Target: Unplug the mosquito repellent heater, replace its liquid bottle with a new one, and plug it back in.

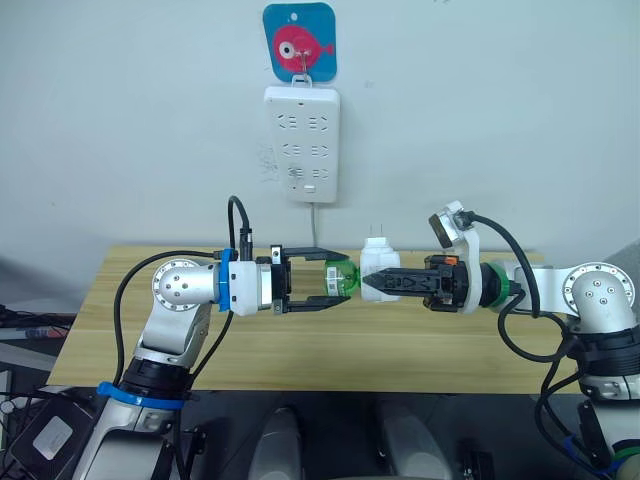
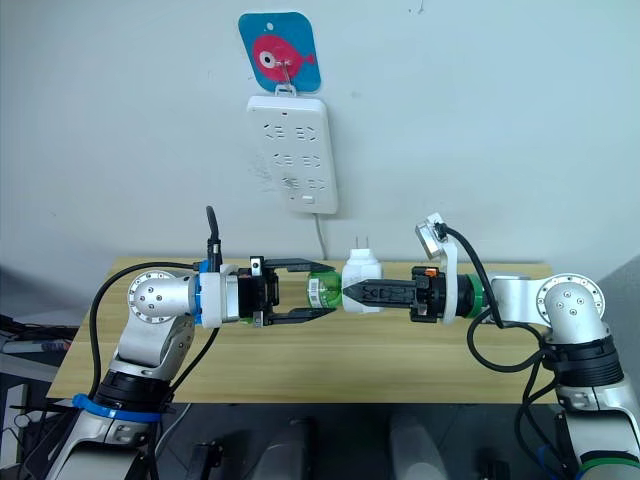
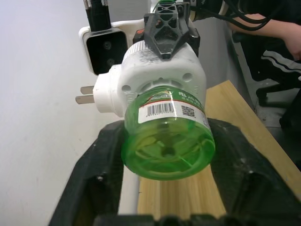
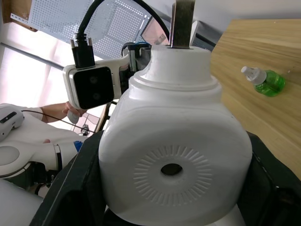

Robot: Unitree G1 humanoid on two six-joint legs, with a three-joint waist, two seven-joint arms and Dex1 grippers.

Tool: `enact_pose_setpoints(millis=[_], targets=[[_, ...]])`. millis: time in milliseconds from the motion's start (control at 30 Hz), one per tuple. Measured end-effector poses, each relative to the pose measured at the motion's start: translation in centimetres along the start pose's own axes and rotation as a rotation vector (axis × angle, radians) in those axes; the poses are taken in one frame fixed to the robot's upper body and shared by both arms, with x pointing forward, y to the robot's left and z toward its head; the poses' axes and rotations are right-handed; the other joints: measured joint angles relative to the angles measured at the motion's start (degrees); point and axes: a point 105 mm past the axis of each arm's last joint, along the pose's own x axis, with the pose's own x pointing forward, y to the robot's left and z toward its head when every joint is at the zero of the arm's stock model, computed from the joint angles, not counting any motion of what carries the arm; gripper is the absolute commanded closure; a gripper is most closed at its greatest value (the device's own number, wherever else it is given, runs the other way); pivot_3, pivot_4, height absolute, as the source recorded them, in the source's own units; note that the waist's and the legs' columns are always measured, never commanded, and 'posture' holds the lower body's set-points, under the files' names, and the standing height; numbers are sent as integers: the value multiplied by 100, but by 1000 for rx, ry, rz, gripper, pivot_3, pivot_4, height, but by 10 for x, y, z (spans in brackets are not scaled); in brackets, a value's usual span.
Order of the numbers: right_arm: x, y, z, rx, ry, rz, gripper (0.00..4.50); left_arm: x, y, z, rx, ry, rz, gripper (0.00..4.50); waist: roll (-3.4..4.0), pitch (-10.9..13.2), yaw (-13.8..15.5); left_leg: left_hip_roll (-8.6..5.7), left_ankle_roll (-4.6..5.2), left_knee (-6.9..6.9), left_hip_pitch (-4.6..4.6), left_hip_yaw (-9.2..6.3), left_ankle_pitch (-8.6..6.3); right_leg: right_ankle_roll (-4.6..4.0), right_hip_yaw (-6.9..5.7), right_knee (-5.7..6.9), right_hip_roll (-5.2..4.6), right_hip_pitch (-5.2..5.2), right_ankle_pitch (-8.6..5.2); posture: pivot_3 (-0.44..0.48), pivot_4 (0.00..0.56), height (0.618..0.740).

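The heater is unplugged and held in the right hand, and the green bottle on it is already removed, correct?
Not quite: the green bottle is still attached to the heater, as the left wrist view shows. The heater is indeed unplugged, held in the right hand.

It looks like a robot test room: a plain white wall [image 1: 520,120], a light wooden worktop [image 1: 300,350], and loose black cables [image 1: 20,325].
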Motion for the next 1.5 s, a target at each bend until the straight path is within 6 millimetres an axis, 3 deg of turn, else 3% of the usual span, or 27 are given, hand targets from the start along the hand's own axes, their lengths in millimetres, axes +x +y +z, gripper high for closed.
enact_pose_setpoints(millis=[133, 200, 367, 467, 567, 700, 933, 1133, 1267, 1500], targets=[[0, 1, -1, -1, 5, 2, 1463, -1, 0, 2, -74, 12, -15, 2261, 0, 0, -1, 0, 0, 0, 0, 0, 0, 0, 0, 0, 0, 0, 0, -86, 219, 736], [1, 0, -1, 0, 5, 1, 1463, -1, 0, 2, -269, 31, -25, 2261, 0, 0, -11, 0, 0, 0, 0, -6, 0, 1, -2, 4, 0, 0, -1, -84, 220, 736], [5, 3, -4, -1, 20, 28, 1463, -8, 4, 8, -987, 56, -124, 2261, -3, 3, -35, 1, 1, 3, 3, -25, 0, 23, -18, 25, 6, -1, -16, -77, 219, 736], [7, 7, -2, -15, 24, 47, 1463, -10, 7, 13, -1182, 51, -150, 2261, -3, 3, -27, 2, 1, 2, 4, -24, 0, 20, -19, 27, 7, -1, -15, -75, 219, 736], [8, 7, -2, -16, 22, 50, 1463, -11, 8, 12, -1244, 64, -141, 2261, -2, 3, -15, 2, 0, 2, 4, -23, 0, 8, -19, 26, 7, -2, -10, -73, 220, 736], [6, 5, 0, -18, 11, 37, 1463, -8, 9, 11, -1203, 61, -100, 2261, -3, 3, -7, 3, 0, 1, 4, -21, 1, 2, -16, 26, 6, -4, -7, -72, 221, 736], [3, 2, 0, -8, 15, 19, 1463, -16, 5, -1, -1078, 128, -22, 24, -2, 3, -5, 3, -1, 1, 5, -14, 1, -1, -10, 27, 5, -5, -6, -73, 223, 736], [3, 2, -1, -7, 16, 20, 1463, -34, -15, -11, -949, 233, -54, 0, -2, 3, -7, 3, 0, -5, 3, 4, 0, -3, 7, 25, 4, -19, -5, -76, 224, 736], [3, 2, 0, -7, 14, 21, 1463, -23, -9, -22, -551, 209, 24, 0, -6, 6, 63, 2, -1, -2, -5, 7, 1, -5, 7, 23, 1, -24, -3, -75, 226, 736], [3, 2, 0, -7, 14, 22, 1463, -11, -1, -6, -59, 76, -2, 0, -10, 8, 144, -1, 0, 2, -13, 15, 1, -4, 12, 18, -3, -27, -2, -75, 224, 736]])
